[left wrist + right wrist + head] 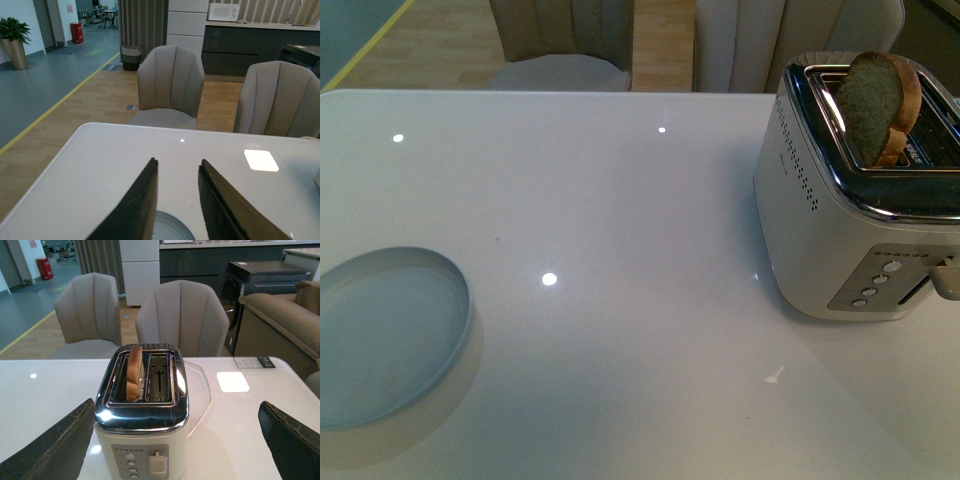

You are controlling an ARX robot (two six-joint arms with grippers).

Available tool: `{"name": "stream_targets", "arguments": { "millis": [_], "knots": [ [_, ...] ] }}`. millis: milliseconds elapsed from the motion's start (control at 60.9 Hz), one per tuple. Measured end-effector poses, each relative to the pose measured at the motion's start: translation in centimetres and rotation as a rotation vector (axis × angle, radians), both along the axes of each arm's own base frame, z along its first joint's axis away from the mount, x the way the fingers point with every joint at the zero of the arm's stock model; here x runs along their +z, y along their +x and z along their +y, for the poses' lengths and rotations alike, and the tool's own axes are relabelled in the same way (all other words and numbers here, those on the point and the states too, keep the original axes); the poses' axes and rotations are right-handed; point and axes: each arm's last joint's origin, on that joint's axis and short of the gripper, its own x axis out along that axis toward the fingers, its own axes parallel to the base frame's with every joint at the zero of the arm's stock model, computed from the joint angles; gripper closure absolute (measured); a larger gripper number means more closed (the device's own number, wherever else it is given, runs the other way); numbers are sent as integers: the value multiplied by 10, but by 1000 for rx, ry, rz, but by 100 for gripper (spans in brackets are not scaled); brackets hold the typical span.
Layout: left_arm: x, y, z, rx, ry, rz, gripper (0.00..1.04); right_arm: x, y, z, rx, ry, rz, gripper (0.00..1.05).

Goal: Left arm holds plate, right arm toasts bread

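- Looking across from the front view, neither arm shows; the plate point(390, 335) lies flat and bare at the near left of the white table point(620, 250), well apart from the toaster point(865, 220) at the right. The bread point(880, 105) stands upright in one of the toaster's slots, its rounded top sticking out above the chrome rim.
- Pointing over the table toward the two beige chairs point(171, 82), the left gripper point(177, 172) hangs with its dark fingers point(140, 205) apart by a narrow gap and nothing between them; a sliver of the plate point(170, 231) shows just below that gap.
- Facing the toaster point(142, 425) from its button side, the right gripper point(177, 440) has its black fingers point(55, 445) spread wide, one on each side of the toaster and clear of it. The bread point(133, 372) sits in the left slot; the right slot point(159, 377) holds no slice.
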Motion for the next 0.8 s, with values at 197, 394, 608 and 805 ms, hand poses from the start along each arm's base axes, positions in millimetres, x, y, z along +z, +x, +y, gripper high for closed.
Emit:
{"name": "stream_targets", "arguments": {
  "millis": [197, 394, 608, 805],
  "knots": [
    [0, 0, 0, 0, 0, 0, 31, 0, 0, 0, 0, 0, 0, 9],
    [0, 0, 0, 0, 2, 0, 8, 0, 0, 0, 0, 0, 0, 9],
    [0, 0, 0, 0, 2, 0, 7, 0, 0, 0, 0, 0, 0, 9],
    [0, 0, 0, 0, 2, 0, 7, 0, 0, 0, 0, 0, 0, 9]
  ]
}}
